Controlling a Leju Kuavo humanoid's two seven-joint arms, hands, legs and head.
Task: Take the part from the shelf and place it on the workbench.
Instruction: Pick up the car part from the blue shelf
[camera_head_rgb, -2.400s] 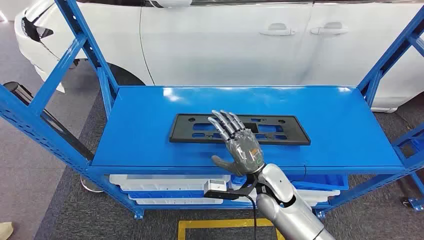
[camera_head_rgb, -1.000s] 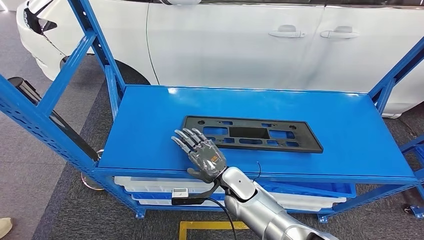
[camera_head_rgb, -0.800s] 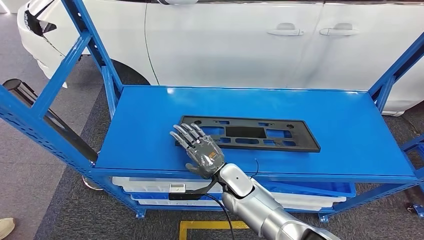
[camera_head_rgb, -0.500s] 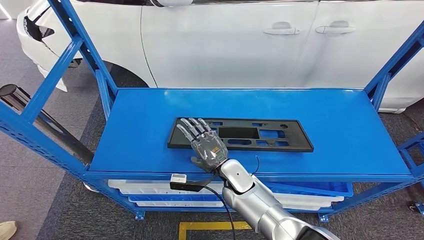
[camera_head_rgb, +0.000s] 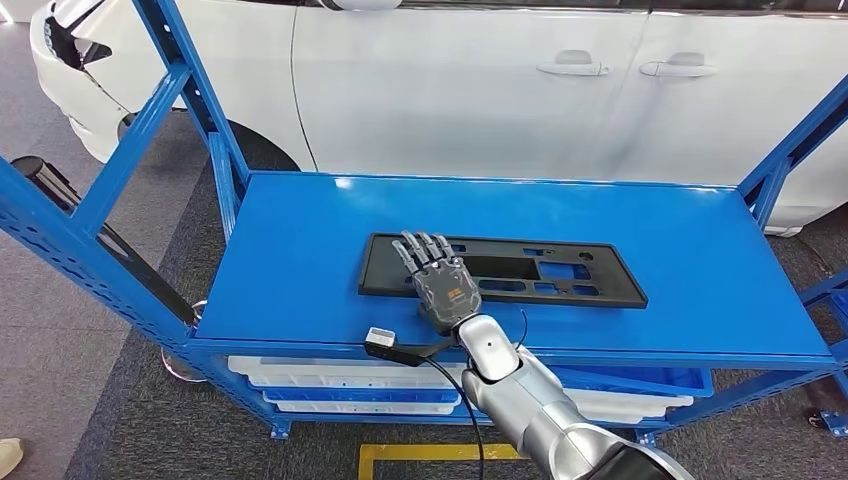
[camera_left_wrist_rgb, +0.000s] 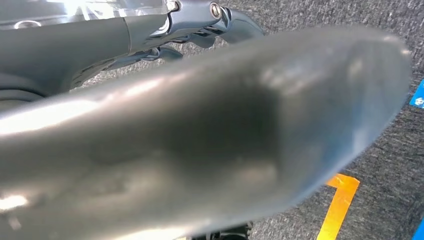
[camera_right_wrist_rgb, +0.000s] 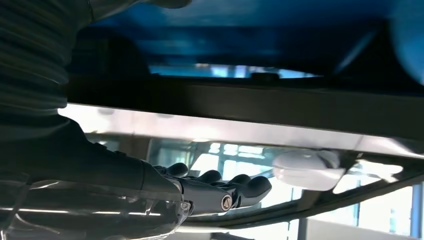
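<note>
Blue shelf (camera_head_rgb: 280, 270) top holds the black part (camera_head_rgb: 560, 272), lying flat near the middle. Right hand (camera_head_rgb: 440, 283) rests over the part's left end, fingers (camera_right_wrist_rgb: 235, 192) extended and spread, gripping nothing. White and blue trays (camera_head_rgb: 330, 385) stacked on lower level, contents hidden. White car (camera_head_rgb: 480, 90) behind. Left hand state: cannot tell.

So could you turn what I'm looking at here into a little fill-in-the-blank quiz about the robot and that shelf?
1. The flat black part lies on the top of a shelf painted ____.
2. The robot's right hand reaches over the part's ____ end, fingers spread.
3. Behind the shelf stands a white ____.
4. On the floor below the shelf's front runs a strip of tape coloured ____.

Missing words: blue; left; car; yellow
</note>
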